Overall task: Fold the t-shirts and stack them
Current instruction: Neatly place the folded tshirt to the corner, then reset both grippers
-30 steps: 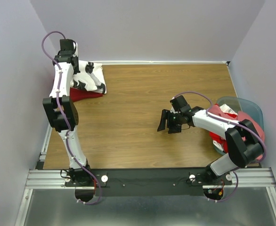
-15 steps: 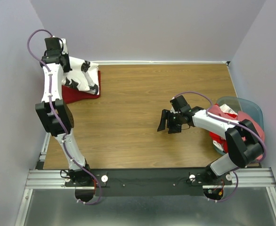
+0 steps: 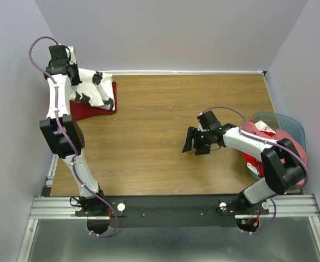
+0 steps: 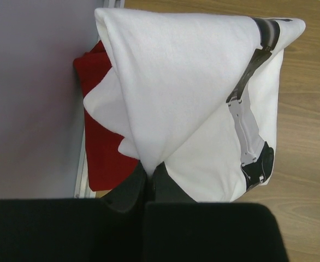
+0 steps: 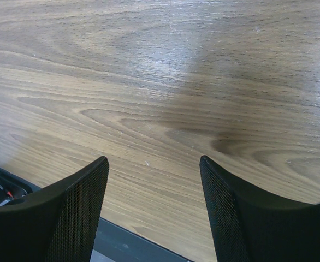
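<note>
Along the near edge of the bench runs the metal rail that carries both arms. Just beyond it, right of centre, our right tool hangs low over bare wood with its jaws spread wide and nothing between them. Its wrist view gives wood grain, a shadow and, at lower left, the bench's dark near edge.

Level with it, at the bench's right edge, the teal bin holds a heap of cloth. A red t-shirt fills most of it, and pink cloth spills over the rim nearest the arm. A scrap of printed white lies on top, and we cannot tell what it belongs to.

Farther off, in the far left corner, our left arm reaches up beside the wall. Our left tool is pinched fully closed on a fold of the white t-shirt, which bears black and grey print. The cloth peaks at the tool and drapes away from it, its lower part resting on the dark red t-shirt. That one lies flat on the bench against the wall and shows from under the white one on the left and near sides.
</note>
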Robot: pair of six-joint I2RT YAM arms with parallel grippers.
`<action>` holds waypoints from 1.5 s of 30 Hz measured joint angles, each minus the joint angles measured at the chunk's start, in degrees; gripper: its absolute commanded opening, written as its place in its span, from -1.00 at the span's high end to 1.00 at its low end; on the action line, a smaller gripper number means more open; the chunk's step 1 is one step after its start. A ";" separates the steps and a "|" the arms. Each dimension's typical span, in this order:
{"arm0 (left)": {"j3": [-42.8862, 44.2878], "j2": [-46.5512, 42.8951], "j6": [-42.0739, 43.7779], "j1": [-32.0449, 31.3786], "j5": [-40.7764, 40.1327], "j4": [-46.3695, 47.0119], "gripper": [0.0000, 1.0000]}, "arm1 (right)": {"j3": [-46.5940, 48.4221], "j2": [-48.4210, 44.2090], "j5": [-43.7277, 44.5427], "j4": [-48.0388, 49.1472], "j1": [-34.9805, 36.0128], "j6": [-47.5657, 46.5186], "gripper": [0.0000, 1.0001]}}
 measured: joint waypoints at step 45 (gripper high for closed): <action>-62.27 -52.61 -30.99 -49.07 -16.74 26.16 -0.86 | 1.66 -13.05 17.33 -0.28 0.00 -2.10 -0.53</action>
